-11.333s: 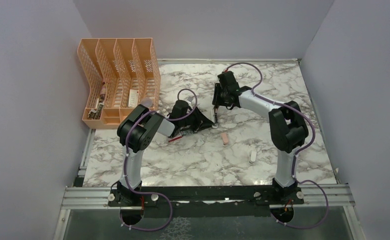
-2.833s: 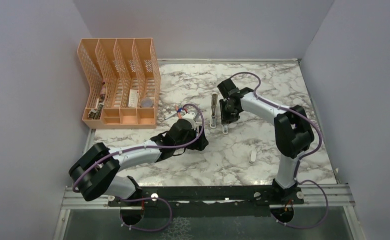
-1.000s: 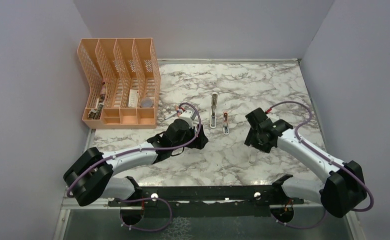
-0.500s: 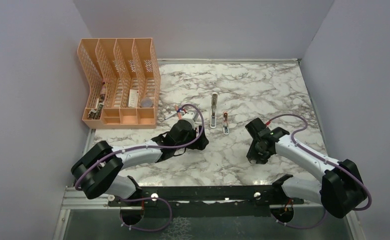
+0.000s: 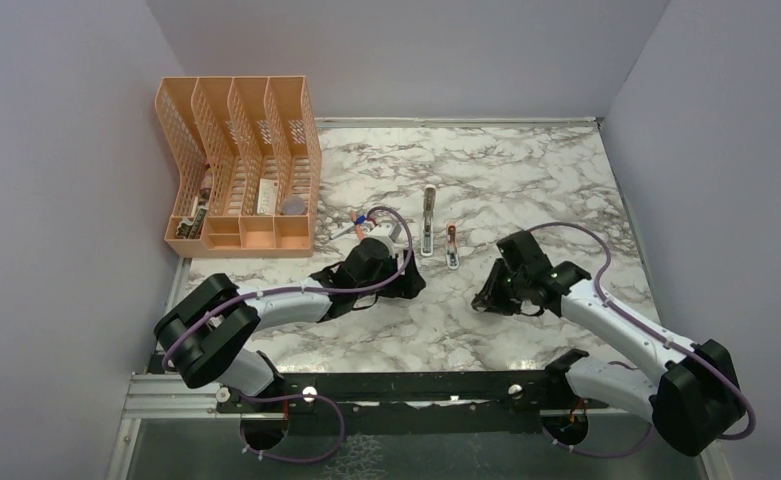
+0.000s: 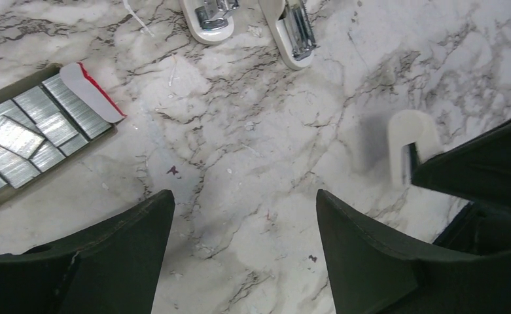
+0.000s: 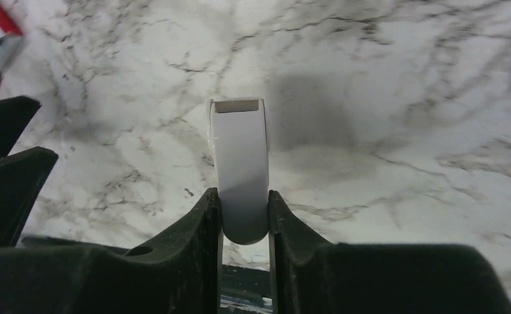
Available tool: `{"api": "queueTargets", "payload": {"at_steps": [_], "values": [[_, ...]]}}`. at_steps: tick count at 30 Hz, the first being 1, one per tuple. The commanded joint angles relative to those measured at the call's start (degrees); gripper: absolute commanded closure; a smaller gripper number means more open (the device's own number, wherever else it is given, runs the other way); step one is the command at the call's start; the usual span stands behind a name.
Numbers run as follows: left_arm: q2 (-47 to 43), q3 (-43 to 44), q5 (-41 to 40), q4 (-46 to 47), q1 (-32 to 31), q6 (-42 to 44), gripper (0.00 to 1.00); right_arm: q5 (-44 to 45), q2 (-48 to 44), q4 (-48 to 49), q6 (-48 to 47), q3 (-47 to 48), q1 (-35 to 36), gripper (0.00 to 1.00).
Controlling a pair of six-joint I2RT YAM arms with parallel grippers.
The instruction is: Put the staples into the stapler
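Your right jaws clamp a small white bar [image 7: 241, 163] by one end; it could pivot loose. Left jaws gape near the boxed staples [image 6: 36, 124], the opened stapler [image 5: 428, 225] lying beyond them.

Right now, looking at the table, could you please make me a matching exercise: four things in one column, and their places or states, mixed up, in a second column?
Things:
1. staples
2. white bar
3. left jaws
4. orange rack

Places or states:
A. wide open, holding nothing
B. standing at the far left of the table
C. clamped between the right jaws
D. grey strips lying in an opened box

Pairs: 1-D, 2-C, 3-A, 4-B.
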Motion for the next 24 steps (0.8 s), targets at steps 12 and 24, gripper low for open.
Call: {"api": "queueTargets", "payload": {"at_steps": [12, 24], "values": [[-1.30, -10.72, 8.90, 24.11, -3.31, -5.53, 0.17, -26.94, 8.98, 28.41, 6.90, -4.87, 0.63, 0.78], [1.49, -11.93, 8.63, 29.10, -5.28, -3.75, 0.46, -30.36, 8.23, 31.64, 13.87, -6.06, 0.63, 0.79]]}}
